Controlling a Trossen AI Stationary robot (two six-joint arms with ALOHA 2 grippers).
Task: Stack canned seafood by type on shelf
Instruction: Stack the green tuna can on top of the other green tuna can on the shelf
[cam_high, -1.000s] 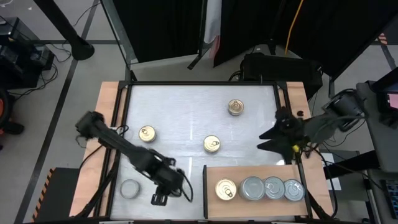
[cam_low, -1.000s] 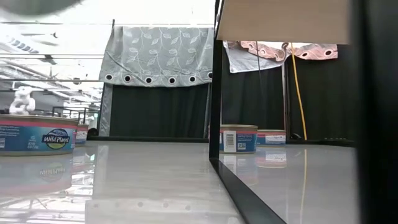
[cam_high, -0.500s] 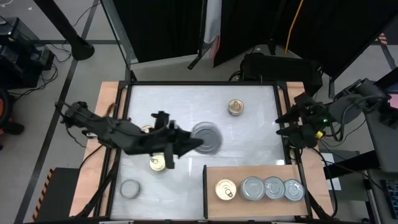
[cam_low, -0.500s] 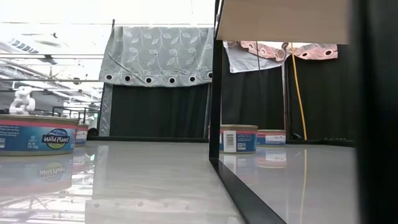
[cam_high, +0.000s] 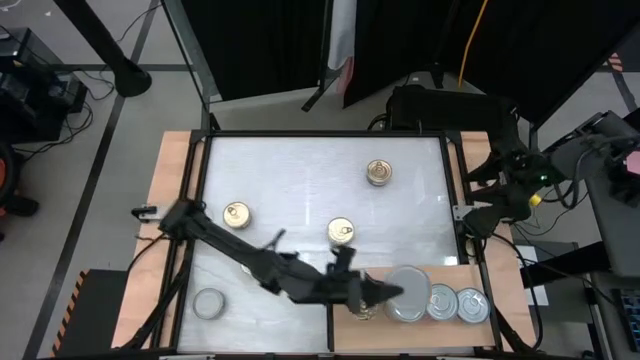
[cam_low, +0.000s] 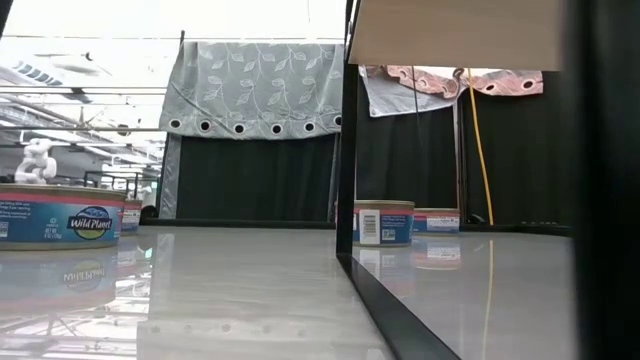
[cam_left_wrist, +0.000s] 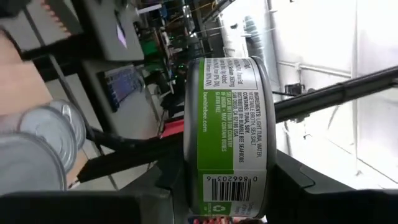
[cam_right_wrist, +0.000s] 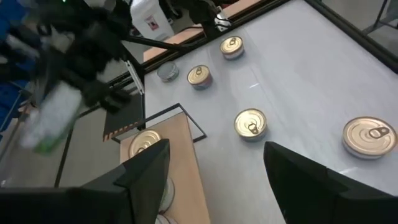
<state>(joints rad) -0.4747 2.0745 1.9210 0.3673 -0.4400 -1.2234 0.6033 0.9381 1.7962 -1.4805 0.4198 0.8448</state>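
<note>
My left gripper (cam_high: 390, 293) reaches level over the shelf (cam_high: 445, 275), shut on a silver-topped can with a green label (cam_left_wrist: 227, 130). That can (cam_high: 410, 296) hangs above the row on the shelf: a gold-topped can (cam_high: 362, 308), partly hidden by the arm, and silver-topped cans (cam_high: 442, 303) (cam_high: 472, 306). On the white tabletop stand four gold-topped cans (cam_high: 237, 213) (cam_high: 340, 232) (cam_high: 379, 172) and one silver-topped can (cam_high: 209, 302). My right gripper (cam_right_wrist: 217, 180) is open with nothing between its fingers, beyond the table's right edge (cam_high: 474, 205). My left gripper pinches the green-label can between its two fingers (cam_left_wrist: 298, 186), one finger on each flat end, with the label wall (cam_left_wrist: 225, 186) facing back toward the wrist. The fingers come level from the table's left. The can is lifted clear above the shelf, silver top up.
Black frame bars (cam_high: 330, 300) edge the shelf and the tabletop. Wooden side strips (cam_high: 170, 200) run along both table sides. In the low view a blue-label can (cam_low: 60, 215) stands at the left and three more (cam_low: 383, 222) farther off.
My left gripper has swung from the table's near left, up over the middle, then toward the near right above the shelf. It tipped from pointing down to level, and since the middle it carries the silver-topped can clear of the table. My right gripper has drawn back past the table's right edge.
</note>
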